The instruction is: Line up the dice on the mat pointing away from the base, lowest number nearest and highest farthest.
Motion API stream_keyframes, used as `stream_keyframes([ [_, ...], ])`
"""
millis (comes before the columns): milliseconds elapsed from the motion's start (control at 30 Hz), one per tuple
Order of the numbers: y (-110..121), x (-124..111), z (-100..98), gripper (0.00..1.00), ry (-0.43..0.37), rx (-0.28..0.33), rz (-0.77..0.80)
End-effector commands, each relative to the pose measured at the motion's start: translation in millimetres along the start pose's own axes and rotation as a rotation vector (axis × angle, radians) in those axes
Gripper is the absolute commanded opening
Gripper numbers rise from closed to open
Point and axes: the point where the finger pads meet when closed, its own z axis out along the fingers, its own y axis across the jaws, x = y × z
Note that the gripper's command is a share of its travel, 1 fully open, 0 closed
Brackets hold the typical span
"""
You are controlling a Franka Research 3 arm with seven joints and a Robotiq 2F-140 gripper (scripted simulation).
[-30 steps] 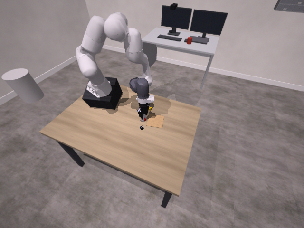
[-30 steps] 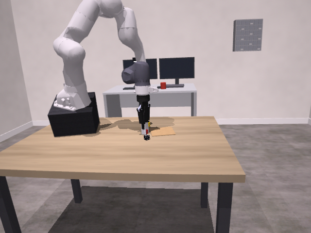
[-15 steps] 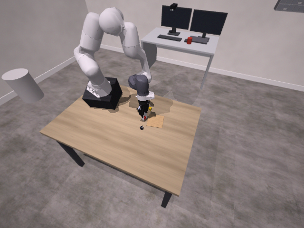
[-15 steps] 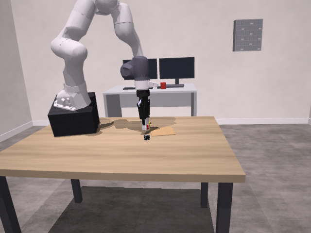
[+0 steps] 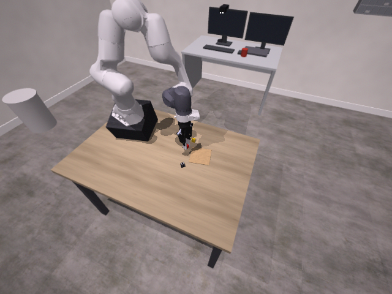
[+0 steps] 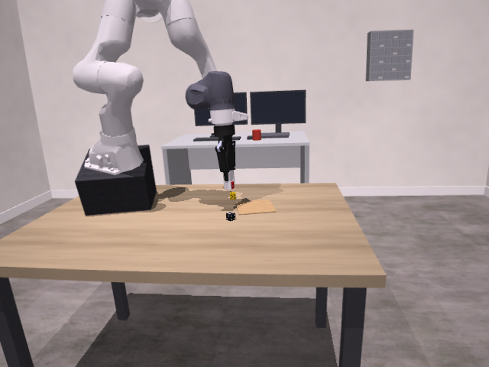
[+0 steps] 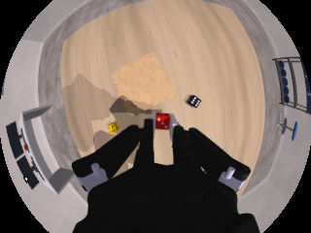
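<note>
My gripper [image 5: 187, 146] is shut on the red die [image 5: 187, 146] and holds it above the table, just off the mat's near left corner. The red die also shows between my fingertips in the exterior view [image 6: 231, 184] and in the wrist view [image 7: 162, 120]. The tan mat [image 5: 200, 156] lies flat on the table with no dice on it. The yellow die [image 5: 193, 139] lies on the table behind the mat, toward the base side. The black die [image 5: 182, 164] lies on the table just left of the mat's front edge.
The robot's black base block [image 5: 132, 121] stands at the table's back left corner. A grey cylinder [image 5: 29, 109] floats off the table to the left. A desk with monitors [image 5: 232, 53] stands behind the table.
</note>
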Motion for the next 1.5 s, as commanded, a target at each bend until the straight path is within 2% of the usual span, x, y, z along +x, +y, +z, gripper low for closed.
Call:
stream_keyframes([
  [0, 0, -9, -6.9, 0.13, -0.037, -0.012, 0.043],
  [567, -1, -8, -12.9, 0.13, -0.037, -0.011, 0.039],
  [733, -35, 21, -15.7, 0.13, -0.038, -0.006, -0.188],
  [833, -46, 30, -16.5, 0.13, -0.038, -0.006, -0.259],
  [1467, -46, 30, -12.2, 0.13, -0.038, -0.006, -0.263],
])
